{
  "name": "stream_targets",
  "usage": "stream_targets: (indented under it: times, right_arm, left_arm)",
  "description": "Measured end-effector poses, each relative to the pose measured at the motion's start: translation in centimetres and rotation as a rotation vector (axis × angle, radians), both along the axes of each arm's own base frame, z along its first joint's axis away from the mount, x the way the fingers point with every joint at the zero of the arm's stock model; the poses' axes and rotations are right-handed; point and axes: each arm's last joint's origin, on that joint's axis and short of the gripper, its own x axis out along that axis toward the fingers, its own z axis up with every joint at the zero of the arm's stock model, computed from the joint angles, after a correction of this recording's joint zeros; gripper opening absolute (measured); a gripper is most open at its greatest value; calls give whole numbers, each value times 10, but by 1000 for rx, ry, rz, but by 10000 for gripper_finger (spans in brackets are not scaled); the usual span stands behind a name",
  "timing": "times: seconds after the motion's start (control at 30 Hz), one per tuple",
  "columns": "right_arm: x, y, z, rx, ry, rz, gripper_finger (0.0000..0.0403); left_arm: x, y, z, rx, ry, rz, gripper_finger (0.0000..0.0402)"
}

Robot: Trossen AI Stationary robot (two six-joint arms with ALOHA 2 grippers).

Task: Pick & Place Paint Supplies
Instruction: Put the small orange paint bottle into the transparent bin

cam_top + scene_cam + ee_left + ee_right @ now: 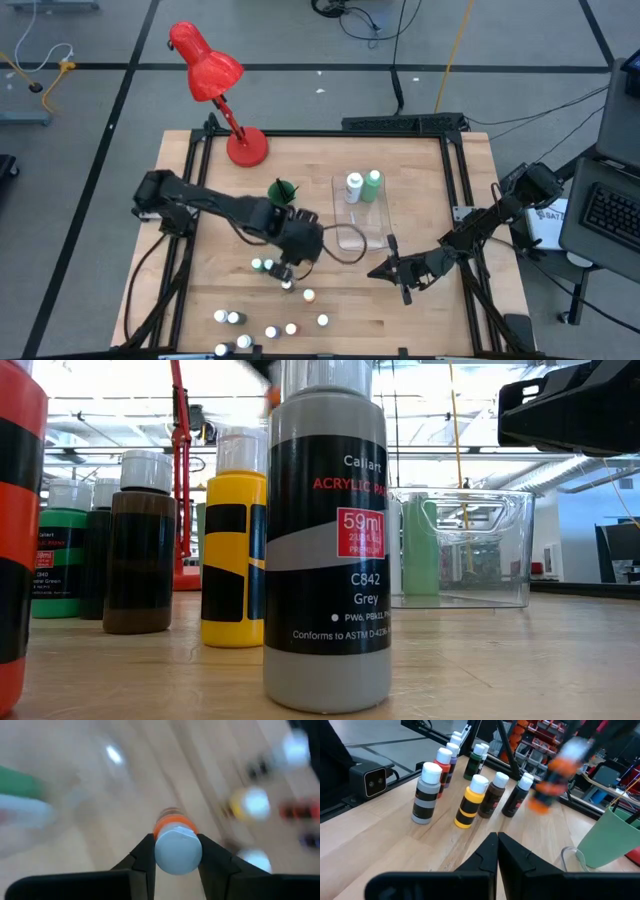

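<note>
High view is showing us the wooden table (420, 310) first, with the red desk lamp (215, 85) at its far corner and both dark arms reaching in over it. We are working with the left gripper (290, 262), which is clamping the white cap of an orange paint bottle (176, 845) and holding it above the table between the loose bottles and the bin; the motion blur in both wrist views suggests a carry is under way. We are resting the right gripper (497, 851) near the right edge with its fingers pressed together and empty. To do this step well, we judge that we should be keeping the grip square on the cap, lifting the bottle base above the bin wall, and lowering it beside the bottles already inside rather than onto them. The clear plastic bin (345, 235) is holding a white bottle (354, 186) and a green bottle (373, 183) at its far end. The remaining bottles (270, 325) are standing near the front edge, among them a grey bottle (326, 550) and a yellow bottle (234, 550).
</note>
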Motion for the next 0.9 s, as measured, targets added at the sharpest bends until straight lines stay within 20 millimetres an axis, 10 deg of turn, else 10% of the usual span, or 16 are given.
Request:
stream_targets:
  times: [0.13, 0.4, 0.9]
  right_arm:
    - [0, 0, 0, 0, -5, 1, 4]
    - [0, 0, 0, -20, -1, 4, 4]
    - [1, -1, 0, -22, -9, -1, 4]
  left_arm:
    - [14, 18, 35, -21, -222, 241, 99]
    - [32, 68, 46, -10, -308, 391, 99]
    - [72, 137, -31, -35, -101, 556, 99]
